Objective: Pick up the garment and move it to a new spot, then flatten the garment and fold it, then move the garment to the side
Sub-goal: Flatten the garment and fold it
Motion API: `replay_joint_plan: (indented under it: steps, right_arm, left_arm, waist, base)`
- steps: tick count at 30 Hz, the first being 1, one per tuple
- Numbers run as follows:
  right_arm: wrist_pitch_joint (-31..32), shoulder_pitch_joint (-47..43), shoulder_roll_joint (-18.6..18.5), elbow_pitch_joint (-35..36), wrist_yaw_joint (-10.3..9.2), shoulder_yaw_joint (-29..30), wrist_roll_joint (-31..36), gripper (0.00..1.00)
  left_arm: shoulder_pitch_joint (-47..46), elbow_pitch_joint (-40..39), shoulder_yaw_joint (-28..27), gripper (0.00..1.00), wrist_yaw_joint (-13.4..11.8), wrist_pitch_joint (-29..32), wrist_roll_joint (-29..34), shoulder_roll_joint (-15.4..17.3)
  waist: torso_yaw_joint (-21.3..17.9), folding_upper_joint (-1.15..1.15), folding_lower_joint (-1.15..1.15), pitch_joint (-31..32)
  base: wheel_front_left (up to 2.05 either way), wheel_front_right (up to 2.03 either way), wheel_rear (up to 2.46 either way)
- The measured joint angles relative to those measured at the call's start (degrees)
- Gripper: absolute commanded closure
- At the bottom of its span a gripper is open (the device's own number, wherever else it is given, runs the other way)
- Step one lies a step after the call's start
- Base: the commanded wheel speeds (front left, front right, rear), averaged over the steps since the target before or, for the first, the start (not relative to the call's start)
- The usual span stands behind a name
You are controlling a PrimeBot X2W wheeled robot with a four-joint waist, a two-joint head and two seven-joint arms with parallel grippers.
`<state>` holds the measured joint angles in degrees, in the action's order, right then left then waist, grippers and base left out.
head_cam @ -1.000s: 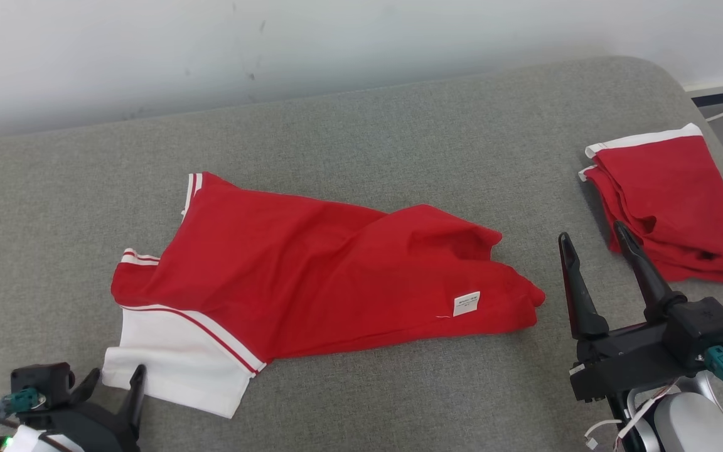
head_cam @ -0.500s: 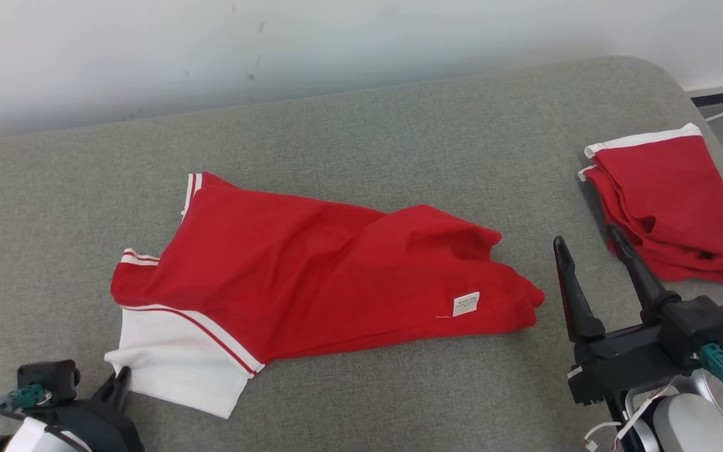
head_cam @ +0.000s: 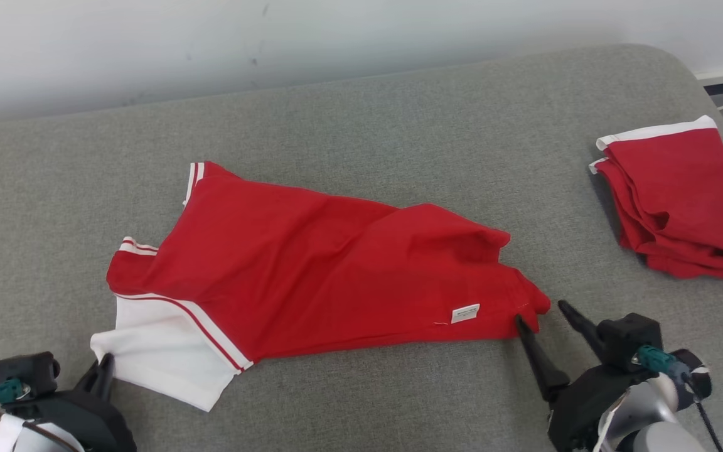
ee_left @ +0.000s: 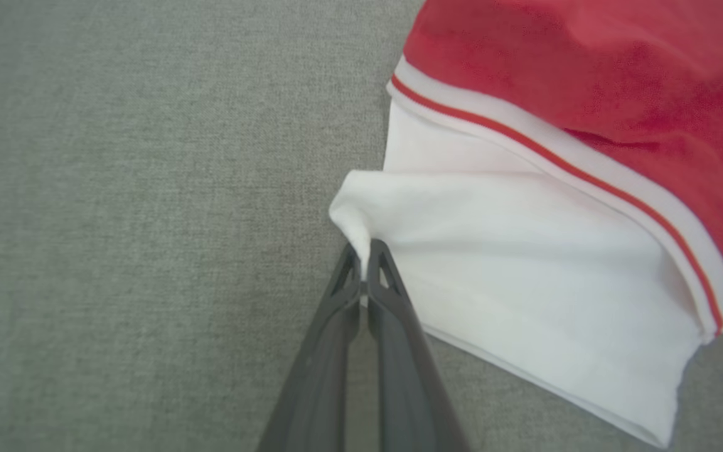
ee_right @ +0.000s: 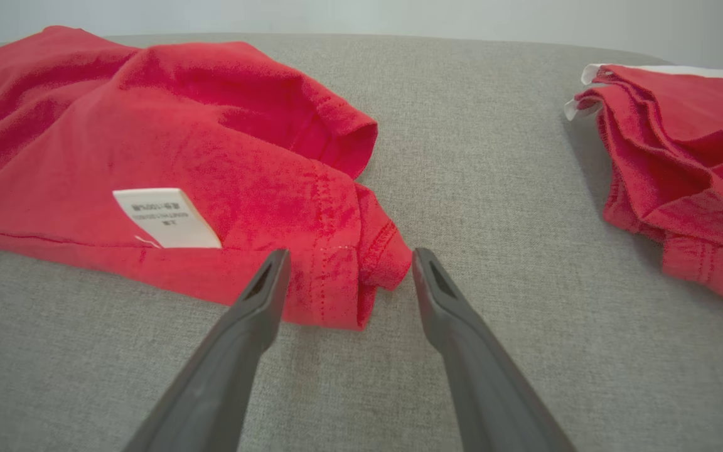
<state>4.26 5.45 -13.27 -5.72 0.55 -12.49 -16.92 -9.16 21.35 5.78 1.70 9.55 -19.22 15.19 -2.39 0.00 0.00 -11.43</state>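
The left gripper (ee_left: 364, 262) is pinched together on the white near-left corner of the garment (head_cam: 324, 263). The right gripper (ee_right: 349, 263) has its fingers apart, one on either side of the garment's red near-right corner. The garment lies rumpled mid-cushion (head_cam: 361, 119), and a folded red cloth (head_cam: 681, 194) sits at the far right.

Garment (head_cam: 336, 270): red knit cloth, matt, soft, creased, with a stitched hem.
White panel (ee_left: 524, 251): same matt knit, lying smoother.
Label (ee_right: 166, 218): white, flat, printed; paper or woven tape, cannot tell.
Bearing surface (head_cam: 399, 125): grey woven upholstery, coarse, matt.
Folded garment (head_cam: 681, 194): same red matt cloth.
Right gripper fingers (ee_right: 230, 358): dark, smooth, matt, plastic-looking.
Wall (head_cam: 336, 37): pale, smooth, scuffed.
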Motion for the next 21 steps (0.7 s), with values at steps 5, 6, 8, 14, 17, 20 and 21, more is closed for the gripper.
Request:
replay_joint_plan:
  steps: [5, 6, 8, 14, 17, 20, 21]
  right_arm:
    - [3.34, 0.06, 1.69, -1.29, 0.57, -1.44, -1.24, 0.0]
    - [3.83, 0.09, 1.74, -1.42, 0.57, -1.43, -1.31, 0.0]
    - [4.54, 0.33, 1.71, -1.59, 0.57, -1.36, -1.59, 0.0]
    - [5.36, 2.51, 1.85, -1.52, 0.41, -0.67, -2.18, 0.0]
    - [6.12, 3.05, 2.08, -1.53, 0.4, -0.42, -2.72, 0.0]
    - [6.91, 3.18, 2.27, -1.67, 0.4, -0.38, -3.24, 0.24]
    - [7.13, 3.18, 2.33, -1.72, 0.38, -0.37, -3.26, 0.27]
  left_arm:
    - [-1.14, -0.25, 0.66, 1.0, 0.1, -0.09, 0.01, -0.43]
    - [-1.25, -0.25, 0.77, 1.0, 0.14, -0.09, 0.01, -0.51]
    - [-1.42, -0.29, 0.82, 1.0, 0.33, -0.15, 0.01, -0.58]
    - [-1.63, -0.27, 0.81, 1.0, 0.34, -0.58, 0.01, -0.59]
    - [-1.66, -0.27, 0.81, 1.0, 0.34, -0.59, 0.01, -0.6]
    - [-1.7, -0.24, 0.85, 1.0, 0.34, -0.6, 0.01, -0.63]
    - [-1.7, -0.23, 0.86, 1.0, 0.34, -0.6, 0.01, -0.63]
  waist:
    - [0.8, 0.0, 0.0, -0.72]
    - [0.98, 0.0, 0.0, -0.86]
    - [1.29, 0.0, 0.0, -1.15]
    - [1.55, 0.0, 0.0, -1.5]
    - [1.48, 0.0, 0.0, -1.55]
    - [1.43, 0.0, 0.0, -1.56]
    - [1.42, 0.0, 0.0, -1.55]
  base:
    - [0.0, 0.0, 0.0]
    - [0.0, 0.0, 0.0]
    - [0.0, 0.0, 0.0]
    - [0.0, 0.0, 0.0]
    - [0.0, 0.0, 0.0]
    - [0.0, 0.0, 0.0]
    - [0.0, 0.0, 0.0]
